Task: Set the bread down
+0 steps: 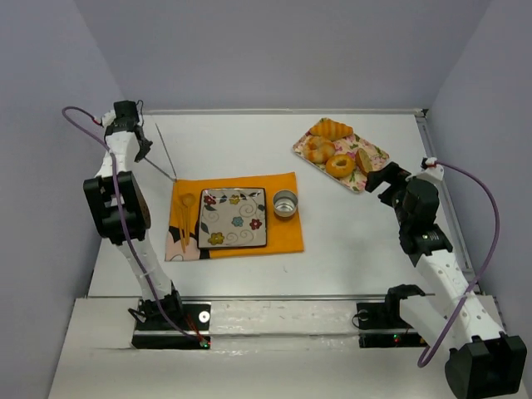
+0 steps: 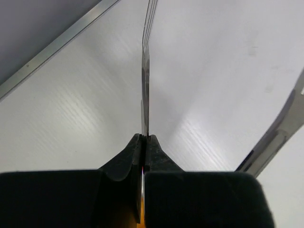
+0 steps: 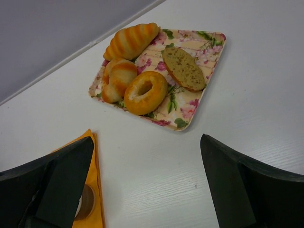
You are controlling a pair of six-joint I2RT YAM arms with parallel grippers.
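Note:
The bread (image 3: 183, 68), a brown oval slice, lies on the right side of a floral tray (image 3: 190, 114) next to a golden doughnut (image 3: 145, 92) and a ridged croissant (image 3: 130, 40). From above, the bread (image 1: 363, 160) sits at the tray's (image 1: 349, 181) right end. My right gripper (image 3: 147, 140) hovers wide open just in front of the tray, holding nothing; from above the right gripper (image 1: 378, 179) is at the tray's near corner. At the far left, my left gripper (image 2: 145, 137) is shut on a thin metal utensil (image 2: 145, 71) seen edge-on; from above the left gripper (image 1: 141, 150) is near the back wall.
An orange cloth (image 1: 287, 233) in the middle carries a square floral plate (image 1: 234, 218), a small metal cup (image 1: 285, 204) and wooden cutlery (image 1: 184, 218). The other arm of the held metal tongs is to the right of the left gripper. A pale roll (image 3: 116, 78) shares the tray. Grey walls enclose three sides.

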